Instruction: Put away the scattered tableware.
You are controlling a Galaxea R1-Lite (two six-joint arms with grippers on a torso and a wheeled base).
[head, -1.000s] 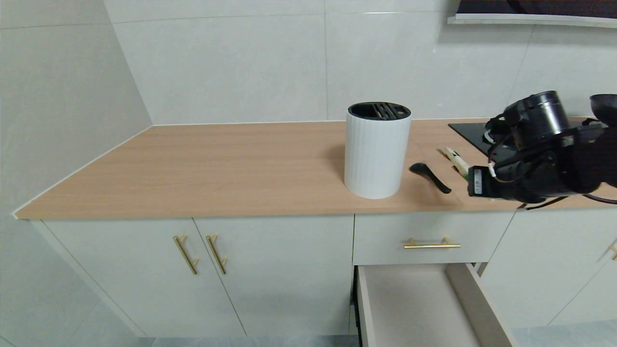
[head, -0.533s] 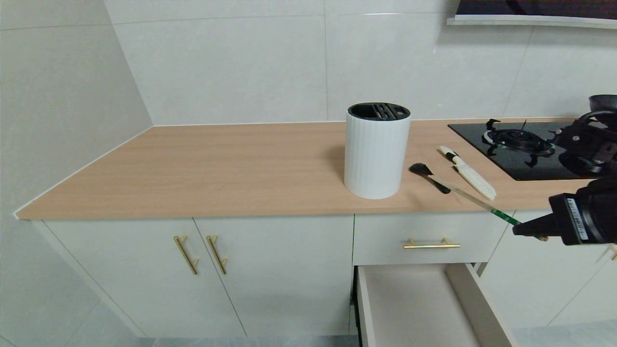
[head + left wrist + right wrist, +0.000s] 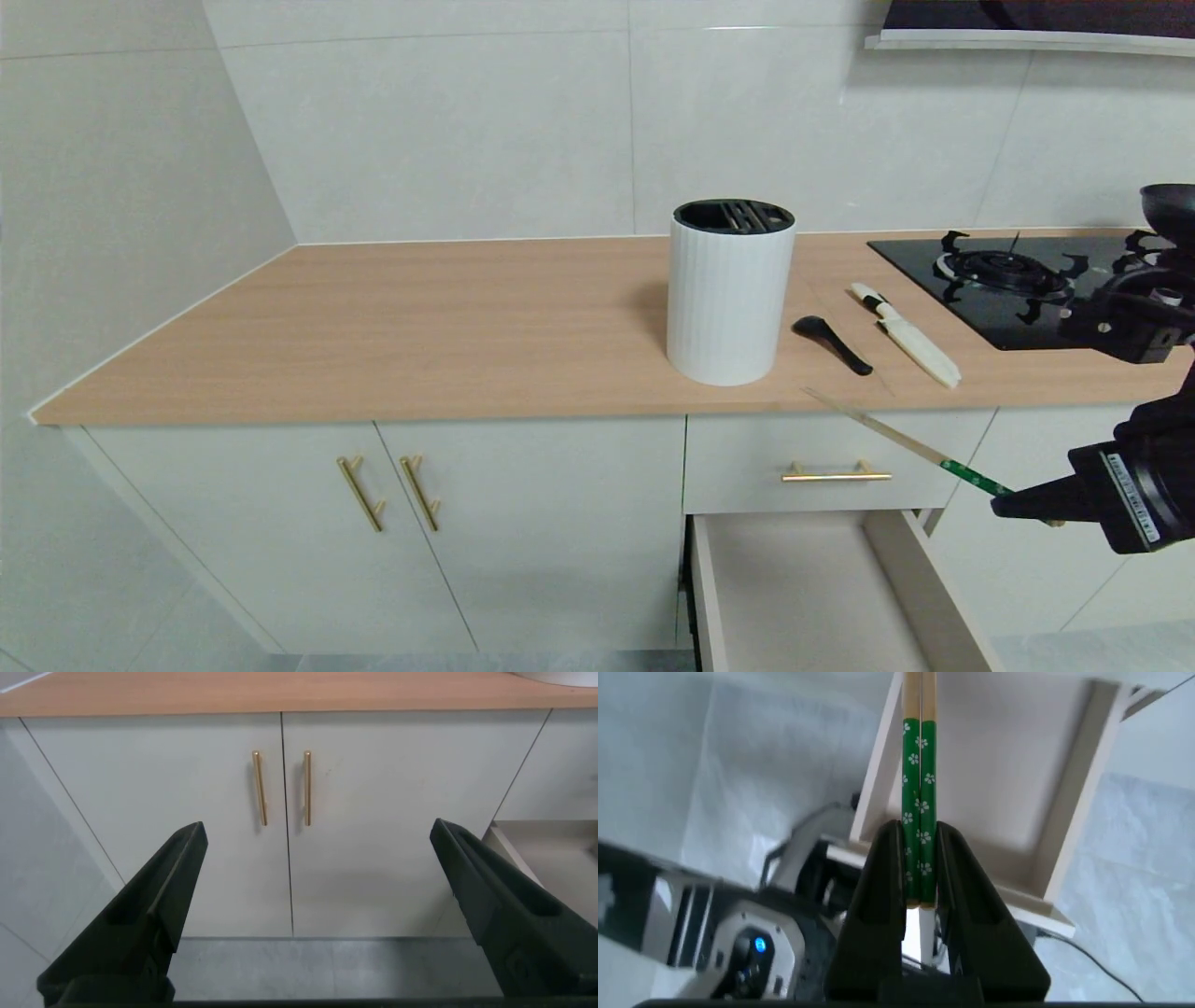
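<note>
Closest to me, below the worktop's front edge near its right end, a drawer (image 3: 803, 588) stands pulled open, its pale floor bare as far as I can see. Just above and to the right of it, the right gripper (image 3: 1013, 504) is clamped on the green-patterned end of a pair of chopsticks (image 3: 887, 434). They are off the worktop and slant up towards its front edge, their far ends over the open drawer. The left gripper (image 3: 316, 835) hangs low with its fingers spread wide and nothing between them, facing the cupboard doors (image 3: 280, 793) under the worktop.

Farther back on the worktop (image 3: 420, 317), a black spoon (image 3: 831, 343) and a white knife (image 3: 906, 334) lie side by side but apart, near the front edge. A white ribbed holder (image 3: 730, 294) stands upright just left of them, and the hob (image 3: 1008, 280) is at the right end.

I judge the job barely begun: one item is in hand and not yet stowed, and two are untouched. I cannot tell whether drawer or holder is meant.
</note>
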